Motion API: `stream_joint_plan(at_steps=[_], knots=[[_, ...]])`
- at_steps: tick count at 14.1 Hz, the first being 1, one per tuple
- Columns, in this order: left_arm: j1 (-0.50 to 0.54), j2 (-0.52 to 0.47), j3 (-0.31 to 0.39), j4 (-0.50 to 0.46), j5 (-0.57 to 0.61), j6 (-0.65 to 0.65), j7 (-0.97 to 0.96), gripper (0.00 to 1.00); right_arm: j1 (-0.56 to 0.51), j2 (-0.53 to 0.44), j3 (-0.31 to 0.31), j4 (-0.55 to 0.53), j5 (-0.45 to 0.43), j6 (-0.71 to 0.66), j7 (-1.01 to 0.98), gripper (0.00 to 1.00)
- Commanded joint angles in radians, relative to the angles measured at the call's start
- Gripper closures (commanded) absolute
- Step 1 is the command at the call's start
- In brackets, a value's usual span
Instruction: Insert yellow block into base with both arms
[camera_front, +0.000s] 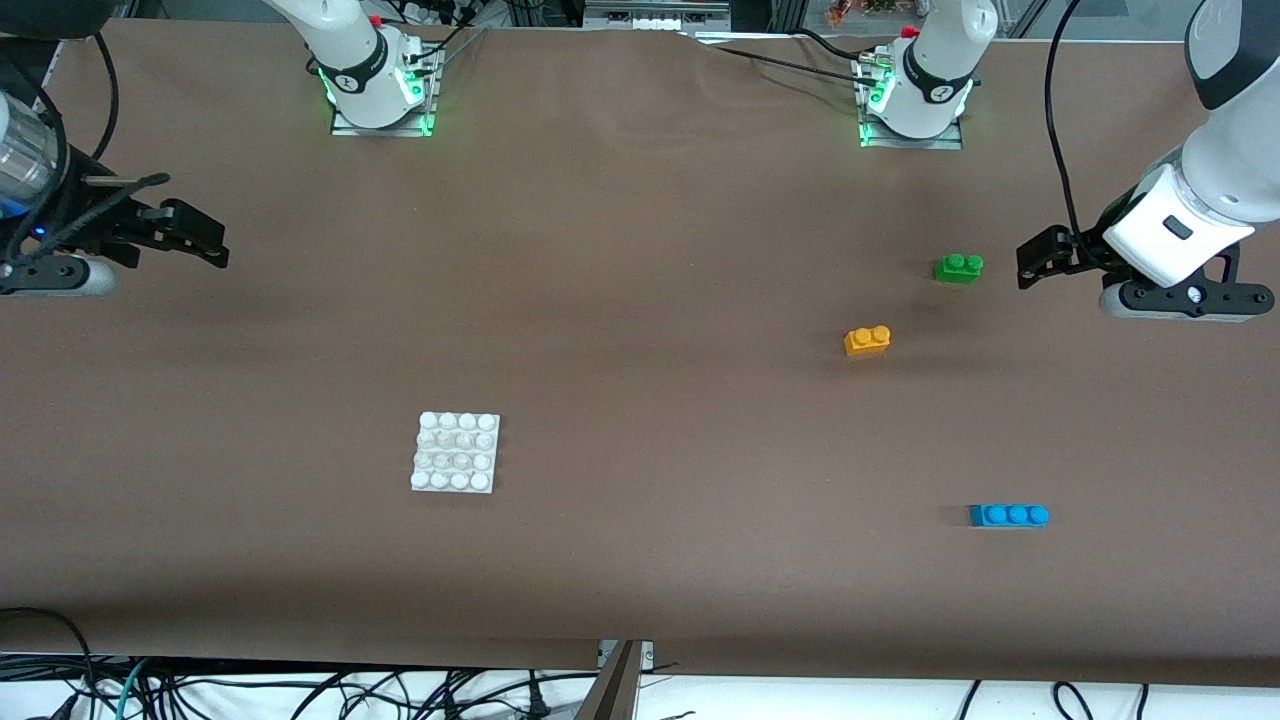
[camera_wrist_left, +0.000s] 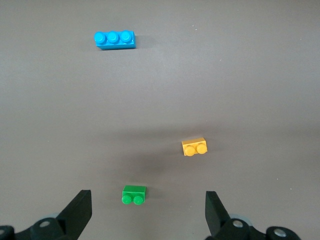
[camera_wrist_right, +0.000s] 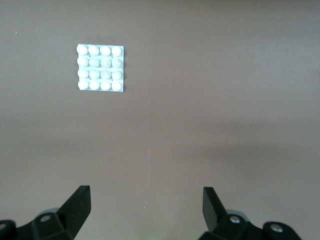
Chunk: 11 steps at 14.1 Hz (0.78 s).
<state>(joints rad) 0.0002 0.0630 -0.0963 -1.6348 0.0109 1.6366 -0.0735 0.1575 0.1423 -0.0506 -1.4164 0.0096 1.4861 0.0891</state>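
Nothing done yet: my left gripper (camera_front: 1035, 262) and right gripper (camera_front: 205, 240) hang spread and empty, yellow block (camera_front: 866, 340) untouched, well apart from the base (camera_front: 456, 452)

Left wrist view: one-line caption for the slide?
Open left gripper over the green brick, with the yellow block and blue brick untouched on the table.

Yellow block (camera_front: 866, 341), base (camera_front: 456, 453): glossy plastic; table (camera_front: 640, 250): matt brown.
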Motion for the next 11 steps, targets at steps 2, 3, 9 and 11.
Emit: stream_joint_plan(at_steps=[2,3,9,11], knots=[[0.004,0.012,0.000,0.029,-0.023,-0.028,0.015,0.00,0.007,-0.004,0.003,-0.016,0.024,-0.004,-0.015,0.01],[0.004,0.012,0.000,0.029,-0.023,-0.028,0.015,0.00,0.005,-0.006,0.002,-0.016,0.024,-0.006,-0.020,0.01],[0.004,0.012,0.000,0.027,-0.023,-0.029,0.015,0.00,0.005,-0.006,0.000,-0.012,0.024,-0.012,-0.014,0.01],[0.004,0.012,0.000,0.029,-0.023,-0.032,0.015,0.00,0.005,0.005,0.000,-0.012,0.026,-0.004,-0.014,0.01]])
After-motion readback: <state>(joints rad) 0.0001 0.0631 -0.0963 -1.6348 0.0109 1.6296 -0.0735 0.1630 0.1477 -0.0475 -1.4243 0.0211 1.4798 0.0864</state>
